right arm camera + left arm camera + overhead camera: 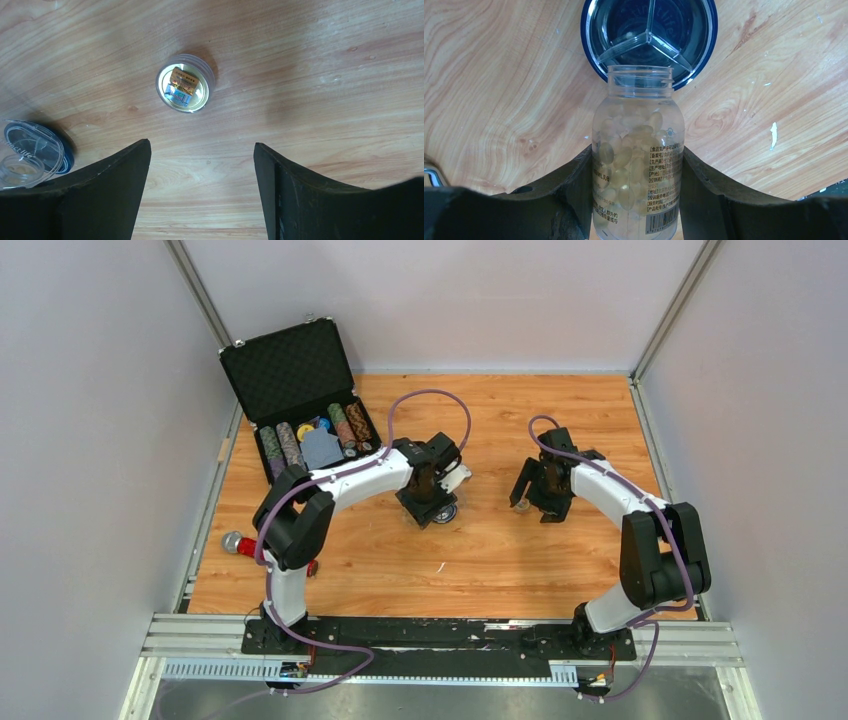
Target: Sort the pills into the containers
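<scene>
Wood-grain tabletop [500, 560], pale grey walls [450, 300]

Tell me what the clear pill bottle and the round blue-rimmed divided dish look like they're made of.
Clear pill bottle: likely glossy transparent plastic; capsules show through its wall. Round blue-rimmed divided dish: probably clear plastic dividers, dark blue shiny rim.

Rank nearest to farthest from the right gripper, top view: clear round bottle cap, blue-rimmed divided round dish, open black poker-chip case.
1. Clear round bottle cap: just left of the right gripper.
2. Blue-rimmed divided round dish: farther left, mid-table, by the clear pill bottle in the left gripper.
3. Open black poker-chip case: far-left back corner.
</scene>
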Motion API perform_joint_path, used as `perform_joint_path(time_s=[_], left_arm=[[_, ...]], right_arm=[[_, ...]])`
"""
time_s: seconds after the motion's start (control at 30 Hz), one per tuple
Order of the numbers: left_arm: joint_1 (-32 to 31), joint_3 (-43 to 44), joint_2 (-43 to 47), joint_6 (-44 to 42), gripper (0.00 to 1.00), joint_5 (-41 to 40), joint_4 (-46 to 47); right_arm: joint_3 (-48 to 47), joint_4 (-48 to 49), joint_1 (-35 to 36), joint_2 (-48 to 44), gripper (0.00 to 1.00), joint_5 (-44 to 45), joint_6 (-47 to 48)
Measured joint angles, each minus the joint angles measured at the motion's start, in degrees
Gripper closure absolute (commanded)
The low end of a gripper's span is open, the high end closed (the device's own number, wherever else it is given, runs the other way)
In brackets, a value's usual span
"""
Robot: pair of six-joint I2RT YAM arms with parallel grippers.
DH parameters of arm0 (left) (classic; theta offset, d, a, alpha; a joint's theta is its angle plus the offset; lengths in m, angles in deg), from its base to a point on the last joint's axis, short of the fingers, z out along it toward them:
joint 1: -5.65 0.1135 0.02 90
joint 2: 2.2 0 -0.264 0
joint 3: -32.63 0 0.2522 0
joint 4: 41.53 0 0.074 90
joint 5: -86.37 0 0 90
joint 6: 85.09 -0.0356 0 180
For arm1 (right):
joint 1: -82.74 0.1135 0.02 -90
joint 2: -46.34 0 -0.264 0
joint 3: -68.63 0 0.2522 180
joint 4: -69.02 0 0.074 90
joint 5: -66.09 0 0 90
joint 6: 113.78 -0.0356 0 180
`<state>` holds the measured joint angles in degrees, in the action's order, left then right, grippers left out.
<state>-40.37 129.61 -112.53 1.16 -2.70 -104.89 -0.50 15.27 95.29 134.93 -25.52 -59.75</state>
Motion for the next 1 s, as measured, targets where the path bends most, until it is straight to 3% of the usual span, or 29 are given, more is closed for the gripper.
perform_joint_path(time_s=[1.0], left_arm=[[-0.5,4.68,-3.26,0.02,1.0,-2.51,-5.27]], right_arm=[[0.9,0.46,-0.37,0.0,0.24,-0.87,-0.02]])
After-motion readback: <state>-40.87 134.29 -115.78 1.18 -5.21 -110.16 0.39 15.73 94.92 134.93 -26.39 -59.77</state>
